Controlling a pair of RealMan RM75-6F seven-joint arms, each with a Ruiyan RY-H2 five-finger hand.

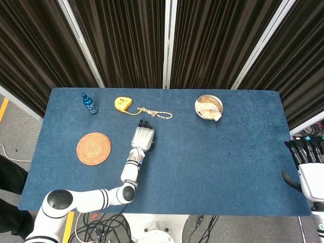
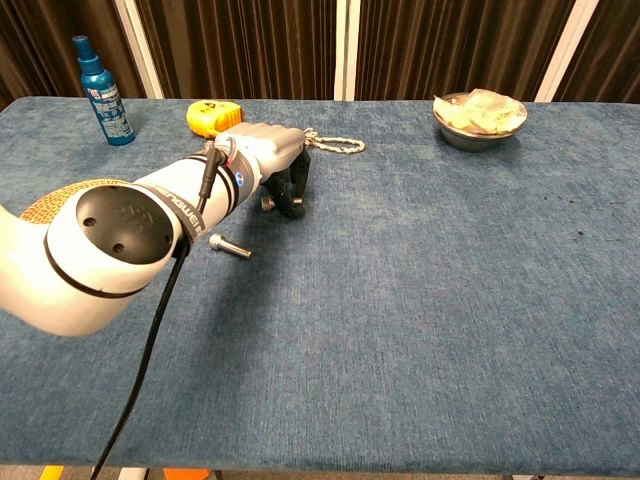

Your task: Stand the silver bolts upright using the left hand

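Observation:
Two silver bolts show in the chest view. One bolt (image 2: 230, 246) lies flat on the blue table (image 2: 450, 300), just in front of my left forearm. The other bolt (image 2: 268, 203) is at table level under my left hand (image 2: 272, 160), whose dark fingers (image 2: 296, 194) curl down around it; both its ends poke out. In the head view my left hand (image 1: 143, 136) covers that bolt. My right hand (image 1: 307, 164) hangs off the table's right edge, fingers apart and holding nothing.
A blue bottle (image 2: 103, 92) stands at the far left. A yellow tape measure (image 2: 212, 115) and a rope (image 2: 335, 145) lie just behind my left hand. A metal bowl (image 2: 478, 118) sits at the far right, and a woven coaster (image 1: 93, 148) lies left of my arm.

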